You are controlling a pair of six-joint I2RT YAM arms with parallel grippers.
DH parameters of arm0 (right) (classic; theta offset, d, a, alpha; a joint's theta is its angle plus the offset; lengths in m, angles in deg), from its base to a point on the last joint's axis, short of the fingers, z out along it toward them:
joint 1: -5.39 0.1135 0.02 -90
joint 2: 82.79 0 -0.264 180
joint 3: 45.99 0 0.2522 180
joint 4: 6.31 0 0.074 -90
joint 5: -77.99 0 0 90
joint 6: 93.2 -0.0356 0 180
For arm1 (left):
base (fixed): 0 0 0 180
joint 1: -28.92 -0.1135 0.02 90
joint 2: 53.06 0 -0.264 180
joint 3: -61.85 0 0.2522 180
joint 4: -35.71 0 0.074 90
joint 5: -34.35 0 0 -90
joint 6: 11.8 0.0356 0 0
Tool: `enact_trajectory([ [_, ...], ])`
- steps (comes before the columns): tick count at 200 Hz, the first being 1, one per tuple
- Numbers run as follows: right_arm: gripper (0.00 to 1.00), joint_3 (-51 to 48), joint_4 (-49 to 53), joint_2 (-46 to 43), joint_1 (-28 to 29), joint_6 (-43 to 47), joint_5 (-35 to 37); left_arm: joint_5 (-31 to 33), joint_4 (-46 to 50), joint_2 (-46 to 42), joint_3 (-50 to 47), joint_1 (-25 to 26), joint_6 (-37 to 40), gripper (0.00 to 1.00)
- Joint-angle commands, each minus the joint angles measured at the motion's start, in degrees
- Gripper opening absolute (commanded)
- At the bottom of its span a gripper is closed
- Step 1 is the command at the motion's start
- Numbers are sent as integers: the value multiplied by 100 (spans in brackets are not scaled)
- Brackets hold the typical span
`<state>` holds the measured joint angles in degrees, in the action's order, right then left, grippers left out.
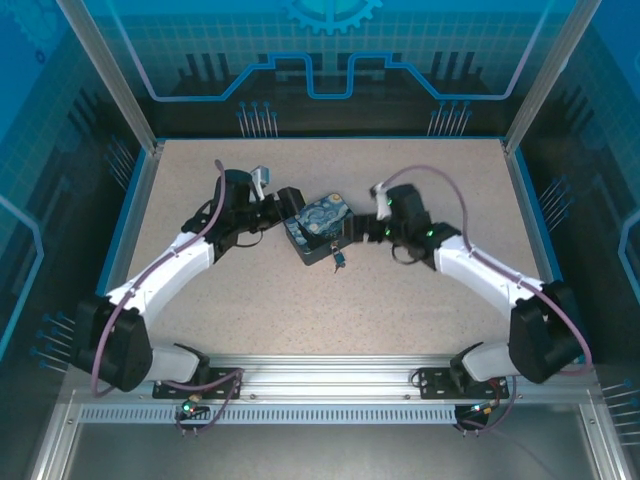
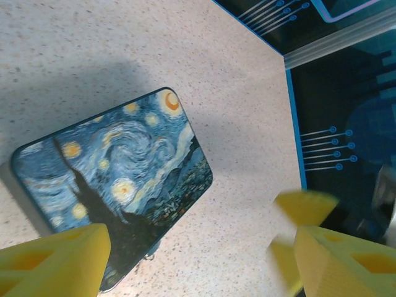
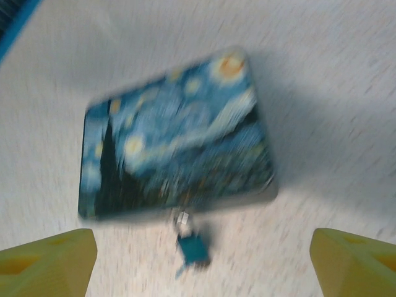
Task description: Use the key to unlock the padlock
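Well, both arms are gathered at the painted tin (image 1: 318, 226) in the middle of the table (image 1: 300, 330), one from each side, and neither has anything in its grasp. The left gripper (image 2: 198, 250) hangs by the tin's left side with its yellow fingers (image 2: 59, 263) spread wide and bare. The right gripper (image 3: 202, 263) is just as wide apart and just as bare, poised near the tin's near-right edge.

The padlock (image 3: 193, 249), a small bluish body, sits just off that near edge, its thin shackle running up to the tin's clasp. The right wrist picture is smeared, so I cannot make out the key for certain. A dark sliver (image 3: 180, 270) at the padlock's lower corner may be it, whether in the keyhole or lying beside I cannot tell.

To my eye this is the approach, before any grasp. Next, I'd judge, one gripper has to steady the tin while the other narrows a great deal and pinches the key by its head, squarely enough to turn it. The key is tiny against those fingers, so the descent wants to be slow and well centred.
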<state>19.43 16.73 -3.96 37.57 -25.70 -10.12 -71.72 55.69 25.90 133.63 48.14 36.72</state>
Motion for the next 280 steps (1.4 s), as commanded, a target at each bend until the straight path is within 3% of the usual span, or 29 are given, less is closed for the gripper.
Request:
enact_trajectory([
  [1, 87, -505, 277, 11, 740, 283, 1534, -607, -186, 499, 424, -34, -132, 78],
  [57, 78, -625, -652, 1173, 2135, 752, 3156, -1241, -770, 1576, 867, -24, -643, 74],
  [126, 65, -578, -1644, 2015, 2217, 1078, 3598, -1380, -934, 2216, 1049, 54, -781, 72],
  [180, 57, -621, -2095, 2309, 2085, 1318, 3447, -1221, -943, 2339, 961, 59, -775, 71],
  [216, 41, -862, -2406, 2232, 1903, 1293, 3161, -1033, -781, 2346, 930, 55, -638, 72],
  [280, 11, -1473, -3213, 1747, 1317, 1356, 1630, -942, -666, 2413, 898, 55, -557, 71],
])
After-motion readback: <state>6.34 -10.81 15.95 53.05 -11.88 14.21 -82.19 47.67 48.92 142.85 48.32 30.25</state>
